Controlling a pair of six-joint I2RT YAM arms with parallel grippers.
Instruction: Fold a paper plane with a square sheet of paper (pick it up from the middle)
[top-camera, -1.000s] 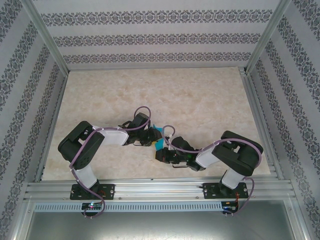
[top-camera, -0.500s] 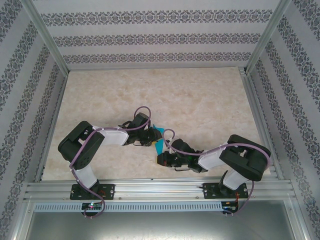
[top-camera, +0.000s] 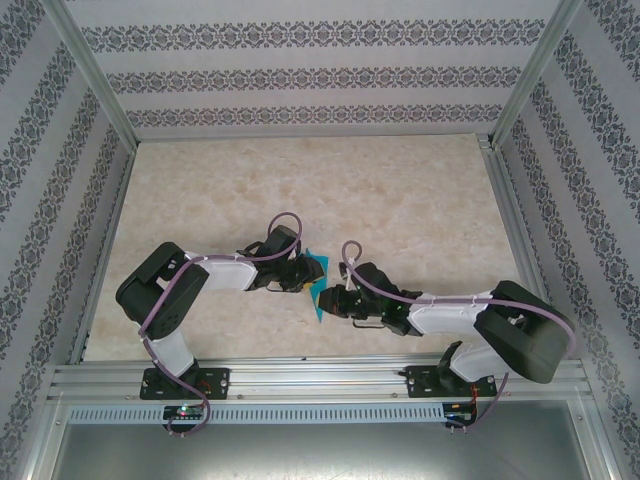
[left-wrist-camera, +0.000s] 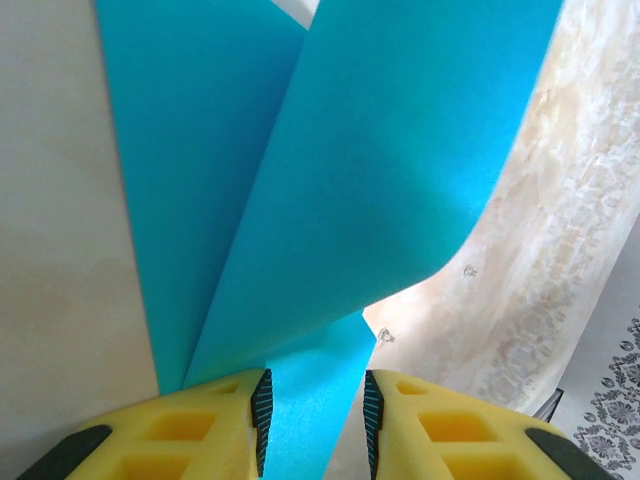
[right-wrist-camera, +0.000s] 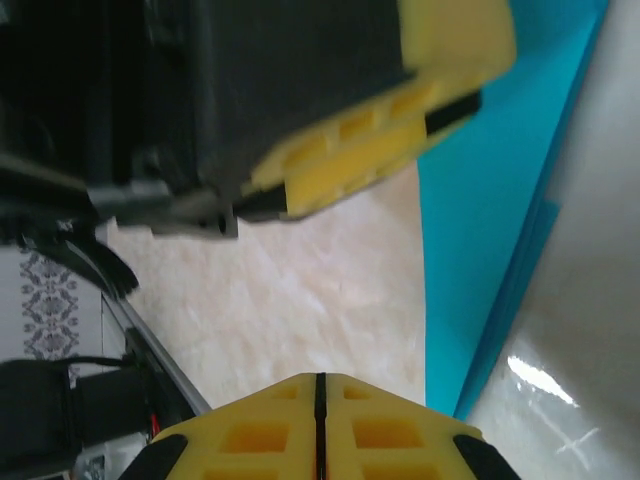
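Left tool (left-wrist-camera: 315, 415) pinches the folded square sheet of paper (left-wrist-camera: 380, 180) over the tabletop (top-camera: 400, 190), unmoved near the middle. Right tool (right-wrist-camera: 318, 385), pressed together and empty, now reaches the sheet's lower end from 3 o'clock, its elbow swung outward.

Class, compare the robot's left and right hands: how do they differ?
The left hand: fingers parted, the teal paper between them; right hand: fingers pressed together, nothing between. The left hand looks along the paper; right hand has it to one side. Both have yellow fingers.
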